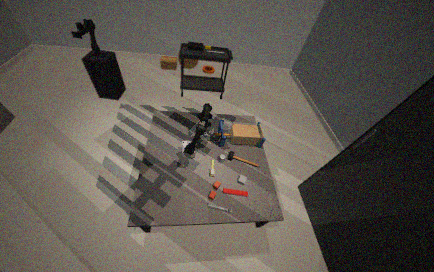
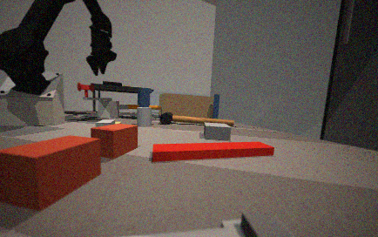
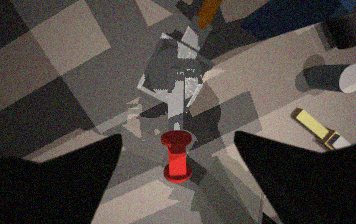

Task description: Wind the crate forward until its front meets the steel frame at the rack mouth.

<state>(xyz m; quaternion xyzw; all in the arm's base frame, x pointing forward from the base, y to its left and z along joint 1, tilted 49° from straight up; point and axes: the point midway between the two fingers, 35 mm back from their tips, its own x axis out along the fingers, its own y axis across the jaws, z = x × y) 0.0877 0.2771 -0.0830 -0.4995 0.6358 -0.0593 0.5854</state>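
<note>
The tan crate [image 1: 247,134] [image 2: 187,104] sits level between blue posts [image 1: 222,133] [image 2: 144,98] of the rack. A gap shows between its near end and the left post in the exterior view. An orange strap [image 2: 153,106] runs from it toward the grey winch [image 2: 107,107] [image 3: 186,65]. The crank handle stands at the winch, its red knob [image 2: 83,87] [image 3: 177,161] uppermost; the key's seating is hidden. My gripper [image 2: 100,71] [image 3: 179,137] is open and empty, above the winch, with the knob seen below between the fingers and not touched.
A mallet [image 1: 245,160] [image 2: 200,119], grey cylinder [image 1: 222,157] [image 2: 144,117], grey block [image 1: 242,179] [image 2: 217,132], red bar [image 1: 235,192] [image 2: 213,151], two orange blocks and a yellow-marked tool [image 1: 212,167] [image 3: 311,124] lie on the bench. A wrench [image 1: 219,207] lies near the front.
</note>
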